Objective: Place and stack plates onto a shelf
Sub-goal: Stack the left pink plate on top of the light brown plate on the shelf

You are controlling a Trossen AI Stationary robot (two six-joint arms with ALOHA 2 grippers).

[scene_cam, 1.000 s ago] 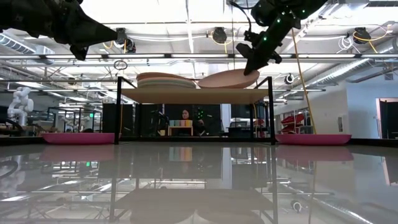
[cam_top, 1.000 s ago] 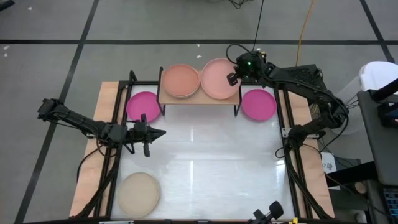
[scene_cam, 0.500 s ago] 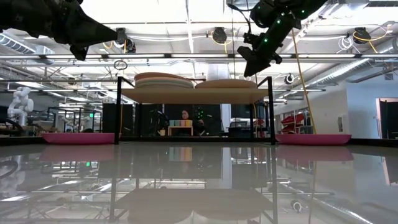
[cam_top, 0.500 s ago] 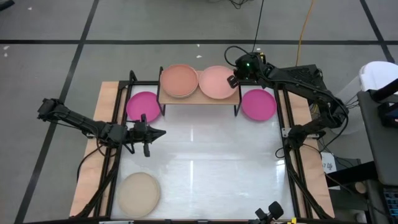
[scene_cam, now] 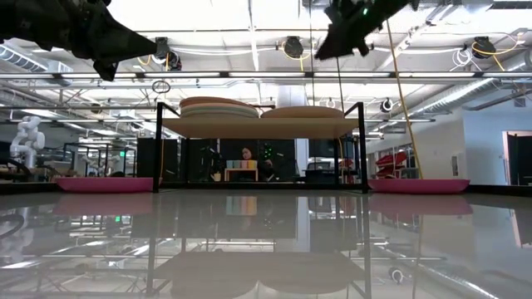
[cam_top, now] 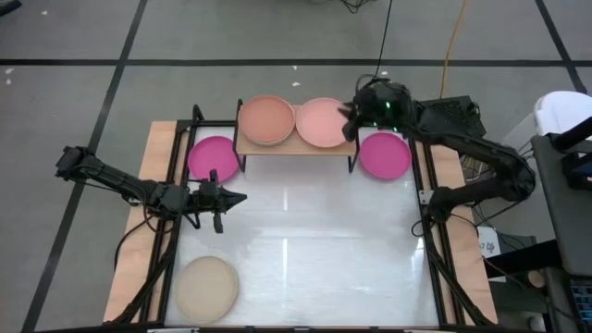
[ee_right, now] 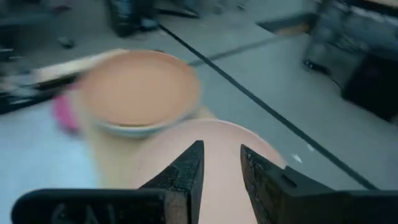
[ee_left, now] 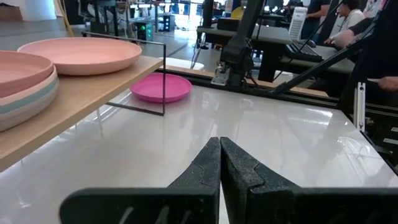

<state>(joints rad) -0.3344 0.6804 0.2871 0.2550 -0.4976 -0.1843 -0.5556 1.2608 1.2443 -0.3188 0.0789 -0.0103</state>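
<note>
The shelf (cam_top: 296,143) stands at the table's far edge, its wooden top on black legs. Its left half carries a stack topped by a peach-orange plate (cam_top: 268,118); a teal layer (ee_left: 18,102) shows lower down. The pale pink plate (cam_top: 323,122) lies flat on the right half. My right gripper (ee_right: 221,163) is open and hovers above that plate's right rim (scene_cam: 332,41), touching nothing. My left gripper (ee_left: 219,162) is shut and waits over the table's left side (cam_top: 236,196). Magenta plates (cam_top: 213,157) (cam_top: 384,154) lie on the table on either side of the shelf. A grey-beige plate (cam_top: 206,285) rests near the near-left corner.
The glossy white table (cam_top: 305,250) is framed by black rails with wooden strips along its sides. The right arm's base (cam_top: 435,199) stands at the right rail. Beyond the far edge, the low view shows a room with benches and a person (scene_cam: 247,154).
My right gripper lowered the tilted pale pink plate until it lay flat on the shelf's right half, beside the stack. It let go, then rose above the plate's right rim. The left arm kept still.
</note>
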